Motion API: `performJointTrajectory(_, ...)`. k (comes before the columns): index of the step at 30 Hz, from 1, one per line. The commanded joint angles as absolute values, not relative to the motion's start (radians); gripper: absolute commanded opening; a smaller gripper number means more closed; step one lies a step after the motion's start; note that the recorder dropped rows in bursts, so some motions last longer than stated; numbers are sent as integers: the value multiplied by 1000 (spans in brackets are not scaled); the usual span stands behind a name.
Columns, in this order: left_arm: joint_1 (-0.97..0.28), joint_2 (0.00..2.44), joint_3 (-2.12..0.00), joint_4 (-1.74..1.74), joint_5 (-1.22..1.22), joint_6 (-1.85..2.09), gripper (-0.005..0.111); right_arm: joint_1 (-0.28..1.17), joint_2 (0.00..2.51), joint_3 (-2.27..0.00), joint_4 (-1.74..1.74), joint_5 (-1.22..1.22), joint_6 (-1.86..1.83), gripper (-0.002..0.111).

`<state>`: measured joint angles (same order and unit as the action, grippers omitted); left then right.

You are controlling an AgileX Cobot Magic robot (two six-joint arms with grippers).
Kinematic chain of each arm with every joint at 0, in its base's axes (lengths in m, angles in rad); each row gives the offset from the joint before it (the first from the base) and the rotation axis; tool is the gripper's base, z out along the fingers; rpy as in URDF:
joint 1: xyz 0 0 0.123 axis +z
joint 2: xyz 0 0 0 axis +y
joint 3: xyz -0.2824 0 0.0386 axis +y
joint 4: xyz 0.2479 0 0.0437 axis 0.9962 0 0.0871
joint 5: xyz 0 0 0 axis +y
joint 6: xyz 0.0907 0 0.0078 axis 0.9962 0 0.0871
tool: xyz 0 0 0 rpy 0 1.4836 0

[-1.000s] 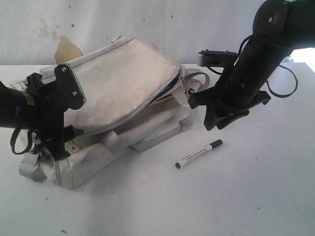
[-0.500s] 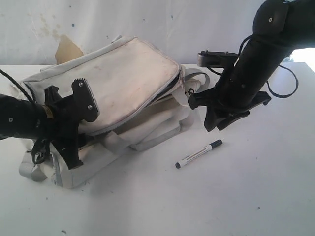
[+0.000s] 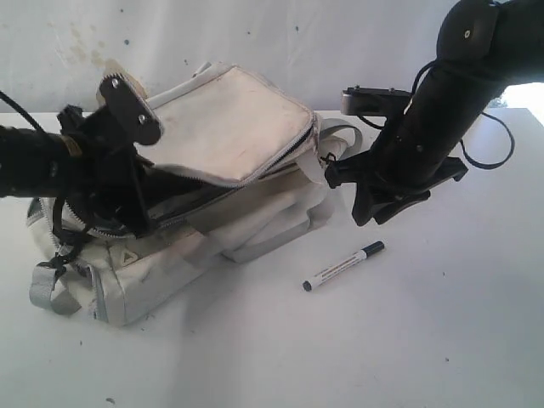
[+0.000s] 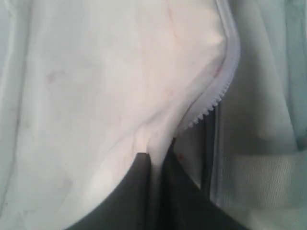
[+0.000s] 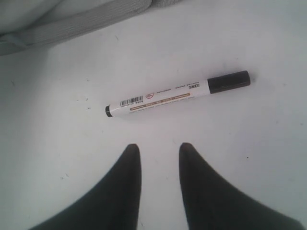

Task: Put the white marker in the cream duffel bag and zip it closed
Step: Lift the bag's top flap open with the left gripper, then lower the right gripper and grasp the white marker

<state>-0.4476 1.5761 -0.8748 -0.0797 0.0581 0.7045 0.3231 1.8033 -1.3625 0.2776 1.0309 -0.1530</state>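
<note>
The cream duffel bag [image 3: 229, 127] lies on the white table, on the left. My left gripper [image 3: 143, 191] is shut on the edge of its top flap [image 4: 96, 72] and holds it raised, so a dark gap shows along the unzipped zipper [image 4: 211, 103]. In the left wrist view, cream fabric is pinched between the two black fingers of the left gripper [image 4: 156, 158]. The white marker [image 3: 342, 266] lies flat on the table to the right of the bag, its dark cap pointing right. My right gripper [image 3: 374, 212] hovers above it, open and empty; the right wrist view shows the marker [image 5: 172, 94] just beyond the right gripper [image 5: 159, 148].
A grey webbing strap [image 3: 51, 293] hangs off the bag's near left corner, and a strip of the bag's webbing [image 5: 76, 21] lies close to the marker. White tabletop [image 3: 408, 340] spreads in front and to the right. A stained wall [image 3: 85, 42] stands behind.
My left gripper has risen with the flap edge pinched in it, lifting the flap and widening the bag's mouth. The right arm and the marker have not moved.
</note>
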Motion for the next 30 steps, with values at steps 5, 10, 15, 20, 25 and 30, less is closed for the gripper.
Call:
performJointTrajectory(5,-399,1520,-966,-107,62,226,0,318,1793,-1357,279,1008,-218,27)
performJointTrajectory(10,-331,1520,-1000,-107,74,-11,0,318,1802,-1357,279,1000,-340,27)
performJointTrajectory(15,-280,1520,-1016,-107,51,-97,0,318,1837,-1357,299,991,-448,29)
performJointTrajectory(20,-280,1520,-1021,-105,-8,-97,0,318,1859,-1357,325,966,-501,47)
performJointTrajectory(25,-280,1520,-1038,-105,-37,-120,0,318,1878,-1357,331,930,-598,51)
performJointTrajectory(30,-280,1524,-1060,-109,-54,-221,0,318,1908,-1357,351,955,-844,51)
